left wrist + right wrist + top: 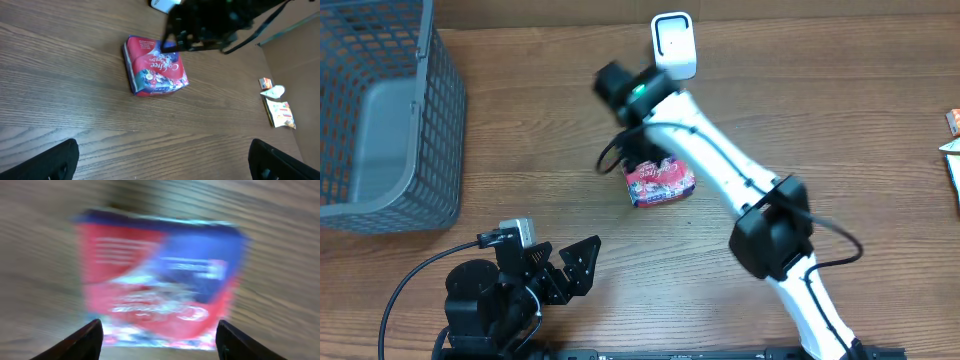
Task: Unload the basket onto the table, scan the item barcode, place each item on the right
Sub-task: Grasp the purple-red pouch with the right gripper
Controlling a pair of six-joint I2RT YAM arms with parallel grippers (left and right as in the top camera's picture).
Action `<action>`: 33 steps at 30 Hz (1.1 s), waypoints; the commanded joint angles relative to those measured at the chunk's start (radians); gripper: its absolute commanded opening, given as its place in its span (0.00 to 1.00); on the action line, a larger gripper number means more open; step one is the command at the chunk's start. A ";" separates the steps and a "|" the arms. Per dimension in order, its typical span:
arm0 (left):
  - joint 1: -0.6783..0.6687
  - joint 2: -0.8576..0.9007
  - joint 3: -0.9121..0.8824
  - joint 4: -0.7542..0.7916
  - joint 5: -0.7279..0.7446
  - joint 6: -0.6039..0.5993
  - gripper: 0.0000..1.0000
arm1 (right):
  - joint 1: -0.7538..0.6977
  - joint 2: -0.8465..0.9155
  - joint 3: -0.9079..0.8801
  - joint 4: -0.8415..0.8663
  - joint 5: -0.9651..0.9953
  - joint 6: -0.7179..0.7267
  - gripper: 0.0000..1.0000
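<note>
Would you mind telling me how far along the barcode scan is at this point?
Nothing looks finished yet: the red package lies on the table, apart from the white scanner. In hand, the right gripper hovers open over it. Left to do: grasp it and show its barcode to the scanner. The left gripper sits open.

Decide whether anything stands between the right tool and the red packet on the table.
Nothing visible does. In the right wrist view, the red packet lies directly ahead of the right tool. The tool's fingers are spread to either side, and only bare wooden table surrounds the packet.
</note>
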 commanded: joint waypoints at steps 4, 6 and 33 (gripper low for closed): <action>0.004 -0.004 0.006 0.001 0.007 -0.010 1.00 | 0.067 -0.008 -0.047 0.106 0.064 -0.010 0.72; 0.004 -0.004 0.006 0.001 0.007 -0.010 1.00 | 0.083 -0.008 -0.087 0.139 0.066 -0.010 0.71; 0.004 -0.004 0.006 0.001 0.007 -0.010 1.00 | -0.047 -0.009 0.008 0.011 0.087 0.068 0.04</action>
